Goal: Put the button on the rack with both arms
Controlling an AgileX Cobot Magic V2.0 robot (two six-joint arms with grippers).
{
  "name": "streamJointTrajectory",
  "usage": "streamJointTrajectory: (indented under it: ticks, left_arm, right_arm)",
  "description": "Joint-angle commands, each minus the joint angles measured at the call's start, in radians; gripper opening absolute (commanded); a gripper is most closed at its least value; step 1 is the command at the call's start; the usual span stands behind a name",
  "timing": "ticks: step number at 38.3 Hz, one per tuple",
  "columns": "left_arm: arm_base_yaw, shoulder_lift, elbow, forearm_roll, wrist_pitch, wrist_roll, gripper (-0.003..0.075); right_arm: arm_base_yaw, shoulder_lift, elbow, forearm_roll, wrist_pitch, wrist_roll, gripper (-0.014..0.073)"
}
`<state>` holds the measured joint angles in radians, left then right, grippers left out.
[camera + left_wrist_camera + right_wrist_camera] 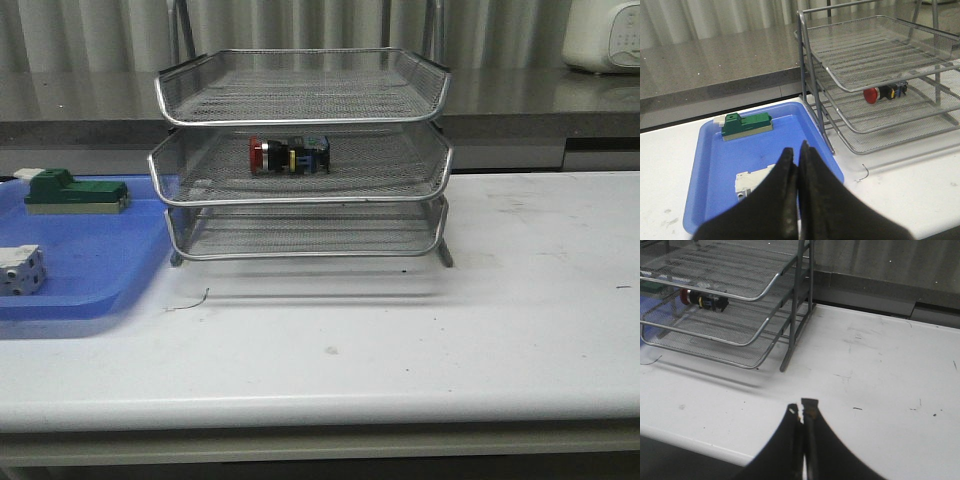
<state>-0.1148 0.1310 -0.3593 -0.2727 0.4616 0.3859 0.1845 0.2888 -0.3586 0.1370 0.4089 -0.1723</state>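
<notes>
The button (288, 155), with a red head, black-silver collar and dark blue rear block, lies on its side on the middle tier of the silver wire-mesh rack (300, 110). It also shows in the left wrist view (885, 93) and in the right wrist view (704, 299). My left gripper (796, 150) is shut and empty, held above the blue tray (785, 125). My right gripper (801, 407) is shut and empty, above the white table to the right of the rack (790, 335). Neither arm shows in the front view.
The blue tray (90, 270) at the left holds a green-white block (75, 192) and a white cube part (20, 270). A thin bent wire (190, 300) lies on the table in front of the rack. A white appliance (605, 35) stands on the back counter.
</notes>
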Motion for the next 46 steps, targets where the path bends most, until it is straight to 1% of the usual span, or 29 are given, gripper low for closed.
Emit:
streamJointTrajectory:
  ticks: [1, 6, 9, 13, 17, 20, 22, 27, 30, 33, 46]
  left_arm:
    - [0.001, 0.009, -0.023, -0.018, -0.073, -0.011, -0.0019]
    - [0.001, 0.009, -0.018, -0.019, -0.083, -0.012, -0.0019]
    - [0.001, -0.003, -0.003, 0.008, -0.117, -0.045, -0.0019]
    - [0.001, -0.050, 0.054, 0.127, -0.214, -0.194, -0.0019]
    - [0.010, -0.115, 0.145, 0.214, -0.320, -0.298, -0.0019]
    - [0.030, -0.164, 0.215, 0.229, -0.370, -0.348, -0.0019]
    - [0.047, -0.156, 0.257, 0.231, -0.392, -0.365, -0.0019]
    - [0.095, -0.158, 0.334, 0.231, -0.396, -0.376, -0.0019]
    - [0.108, -0.158, 0.374, 0.231, -0.396, -0.378, -0.0019]
    - [0.112, -0.158, 0.375, 0.231, -0.340, -0.378, -0.0019]
    - [0.112, -0.158, 0.376, 0.231, -0.335, -0.378, -0.0019]
  right_arm:
    - [-0.006, 0.005, -0.024, 0.006, -0.083, 0.000, -0.0060]
    - [-0.006, 0.005, -0.024, 0.006, -0.083, 0.000, -0.0060]
    - [-0.006, 0.005, -0.024, 0.006, -0.083, 0.000, -0.0060]
    - [-0.006, 0.005, -0.024, 0.006, -0.083, 0.000, -0.0060]
    - [-0.006, 0.005, -0.024, 0.006, -0.083, 0.000, -0.0060]
    - [-0.006, 0.005, -0.024, 0.006, -0.083, 0.000, -0.0060]
    - [-0.006, 0.006, -0.024, 0.006, -0.083, 0.000, -0.0060]
    - [-0.006, 0.006, -0.024, 0.006, -0.082, 0.000, -0.0060]
    - [-0.006, 0.006, -0.024, 0.006, -0.082, 0.000, -0.0060]
    - [-0.006, 0.006, -0.024, 0.006, -0.082, 0.000, -0.0060]
    - [-0.006, 0.006, -0.024, 0.006, -0.082, 0.000, -0.0060]
